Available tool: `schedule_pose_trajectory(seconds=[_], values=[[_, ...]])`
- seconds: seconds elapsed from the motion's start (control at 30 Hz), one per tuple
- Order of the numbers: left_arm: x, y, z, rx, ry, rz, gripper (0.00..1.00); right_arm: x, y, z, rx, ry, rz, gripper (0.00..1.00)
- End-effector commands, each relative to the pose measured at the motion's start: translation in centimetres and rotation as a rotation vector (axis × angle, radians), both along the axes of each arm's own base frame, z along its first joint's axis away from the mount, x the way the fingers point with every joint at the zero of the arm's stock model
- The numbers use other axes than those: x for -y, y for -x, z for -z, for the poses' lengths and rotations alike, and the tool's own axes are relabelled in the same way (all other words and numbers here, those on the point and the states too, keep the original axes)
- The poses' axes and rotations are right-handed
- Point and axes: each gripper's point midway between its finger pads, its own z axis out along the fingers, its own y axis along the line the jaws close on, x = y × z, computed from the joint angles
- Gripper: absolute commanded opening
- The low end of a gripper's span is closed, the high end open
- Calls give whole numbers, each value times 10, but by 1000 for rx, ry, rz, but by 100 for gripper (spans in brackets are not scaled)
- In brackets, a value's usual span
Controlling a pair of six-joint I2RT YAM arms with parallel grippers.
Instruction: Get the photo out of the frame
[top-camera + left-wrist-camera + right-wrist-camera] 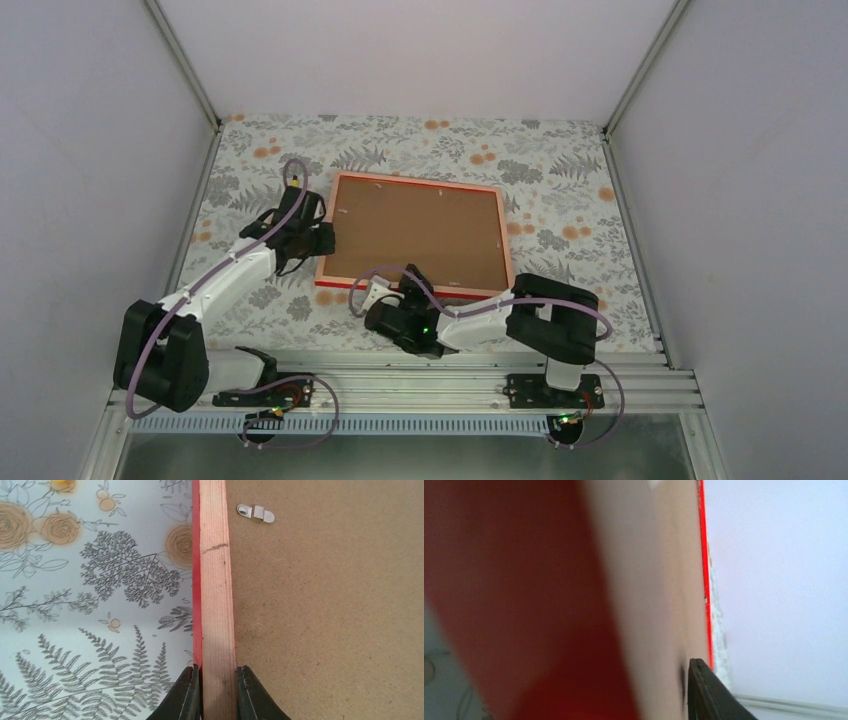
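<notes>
One frame is observed, held raised and back-side up over the middle of the table. Its long sides are set across the view, with a slight skew. A brown board is seated within the four red-edged rails and fills the opening. The photo is not exposed, as only the rear of the frame is presented.

In the left wrist view, the frame's left rail is seen as a strip of bare pale wood with a red outer edge. One small metal clip is noted on the board just inside that rail. Further clips cannot be counted with confidence from the top view.

Two grippers are recorded. The left gripper is placed at the frame's left side; its jaws are clamped on the left rail, one finger on the outer red edge and the other on the board side.

The right gripper is placed at the frame's near rail. In the right wrist view the frame is blurred and very close, and only one finger is visible. Whether these jaws are apart or closed cannot be told.

The table is covered in a floral and fern print.
</notes>
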Motion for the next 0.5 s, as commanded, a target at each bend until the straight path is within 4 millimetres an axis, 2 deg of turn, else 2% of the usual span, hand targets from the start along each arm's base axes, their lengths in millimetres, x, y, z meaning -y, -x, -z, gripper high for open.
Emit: schedule_pose_trajectory(seconds=[0.0, 0.13, 0.27, 0.47], values=[[1, -7, -14, 67, 92, -14, 2, 9, -6, -32, 98, -54, 67, 24], [-5, -6, -22, 87, 119, -30, 3, 8, -6, -47, 105, -63, 55, 15], [-15, -5, -40, 140, 133, -67, 14, 5, -7, -63, 115, -66, 49, 8], [-41, 2, -90, 282, 141, -182, 30, -2, -6, -96, 117, -133, -5, 4]])
